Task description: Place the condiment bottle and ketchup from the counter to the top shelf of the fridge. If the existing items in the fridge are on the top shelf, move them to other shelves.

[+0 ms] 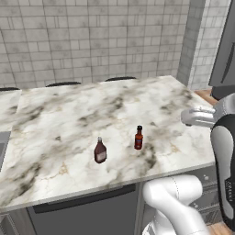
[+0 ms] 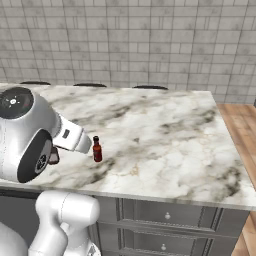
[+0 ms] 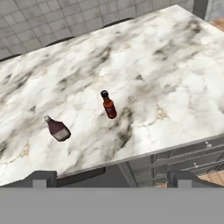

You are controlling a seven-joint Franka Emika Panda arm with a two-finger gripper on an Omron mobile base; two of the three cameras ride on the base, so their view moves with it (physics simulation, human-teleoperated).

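The counter [image 3: 144, 65] carries 2 upright bottles, well apart. The squat condiment bottle [image 3: 57, 129] stands at 9 o'clock of the slim ketchup [image 3: 109, 105]. Both look light, rigid, slick; grasp mid-body. The gripper [image 3: 111, 178] hovers above, fingers wide, empty.

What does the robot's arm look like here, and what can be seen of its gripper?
The arm is made of glossy white rounded segments with dark grey joint bands. In the right base view one joint ends in a round dark cap with a small light mark. The gripper shows two small dark grey, blocky finger tips. No loose cables are visible.
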